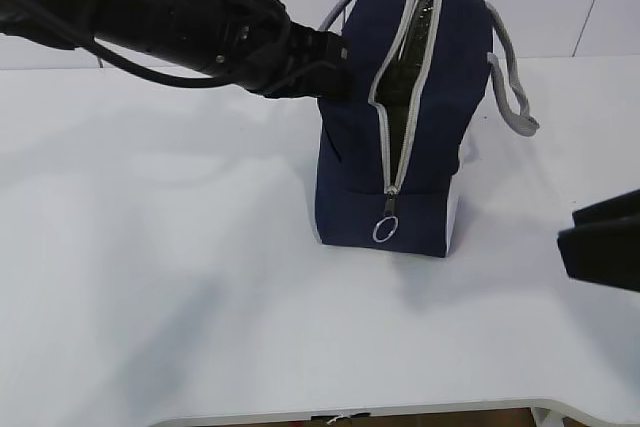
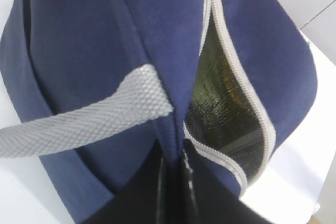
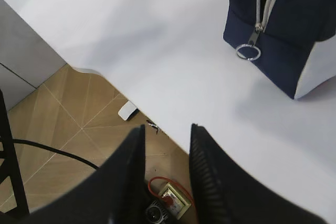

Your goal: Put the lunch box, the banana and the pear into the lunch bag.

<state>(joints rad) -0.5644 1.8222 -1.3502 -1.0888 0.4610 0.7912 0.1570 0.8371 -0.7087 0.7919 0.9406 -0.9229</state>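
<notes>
The navy lunch bag (image 1: 350, 177) stands upright mid-table, its grey zipper open down the front to the ring pull (image 1: 385, 230). My left gripper (image 1: 335, 67) reaches in from the upper left and is shut on the bag's top left edge. In the left wrist view a fold of the bag's blue fabric (image 2: 79, 51) is pinched in the left gripper (image 2: 175, 166), beside the open zipper and the dark foil lining (image 2: 226, 114). My right gripper (image 1: 600, 247) is moving well above the table at the right edge, open and empty (image 3: 167, 135). The lunch box, banana and pear are out of view.
The bag's grey handles (image 1: 510, 87) hang loose to either side. The white table (image 1: 150, 277) ends in a front edge (image 3: 157, 124) just under the right gripper. Below it is a wooden floor with a cable and a small electrical box (image 3: 173, 198).
</notes>
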